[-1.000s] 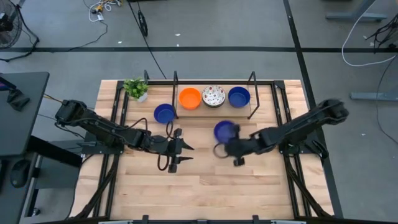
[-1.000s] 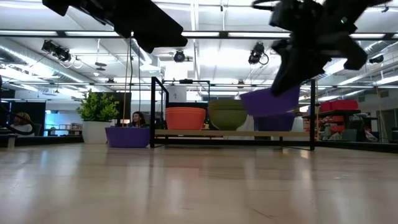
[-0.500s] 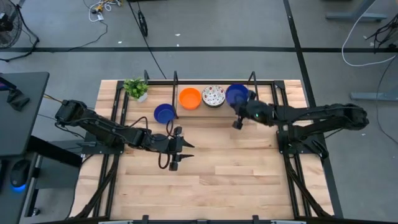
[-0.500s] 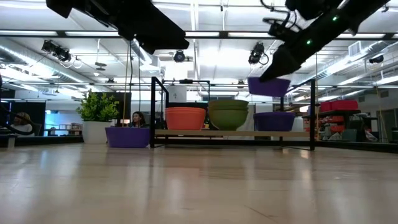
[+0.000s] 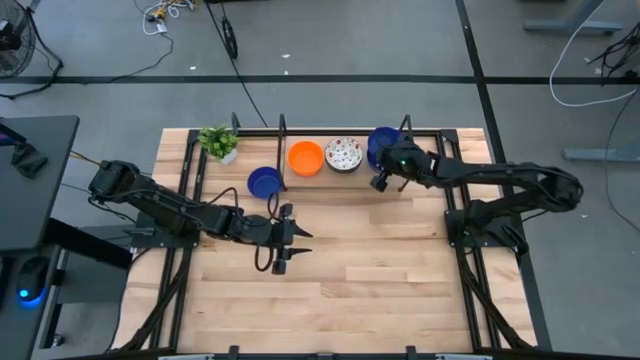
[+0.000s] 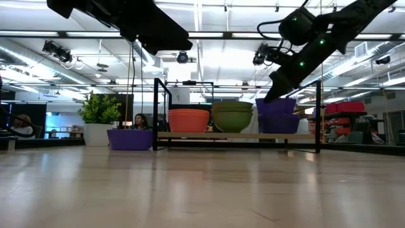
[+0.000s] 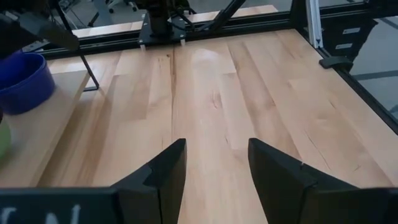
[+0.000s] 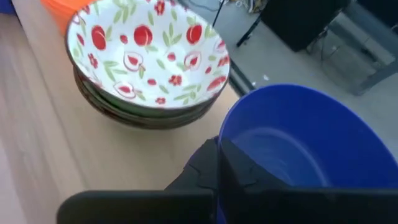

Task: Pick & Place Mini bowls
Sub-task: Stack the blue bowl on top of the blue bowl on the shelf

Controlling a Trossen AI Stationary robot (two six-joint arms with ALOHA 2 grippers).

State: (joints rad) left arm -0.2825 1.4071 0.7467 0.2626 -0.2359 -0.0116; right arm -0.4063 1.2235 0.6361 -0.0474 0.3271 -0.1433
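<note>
left gripper (image 5: 290,243) hovers over the middle of the table (image 5: 330,300), fingers spread and holding nothing. moving rightward, a potted plant (image 5: 218,141) stands at the far left corner, a lone blue bowl (image 5: 264,182) sits on the table just beside the black wire rack (image 5: 405,125), and on the rack's wooden shelf an orange bowl (image 5: 305,157) sits next to a white floral bowl (image 5: 343,154). at the shelf's right end, the right gripper (image 5: 383,177) pinches the rim of a second blue bowl (image 5: 382,146), lowering it onto a blue bowl already there.

judged from the task, the step in hand is stacking. done well, it means keeping the held bowl level and centred over the one below, clear of the floral bowl just beside it, and releasing only once it is seated.

the low view shows two blue bowls (image 6: 276,115) nested at the shelf's right end, and a second bowl under the floral one, which the overhead camera hides. the right wrist view shows the rim grip up close and the red-flower pattern.
</note>
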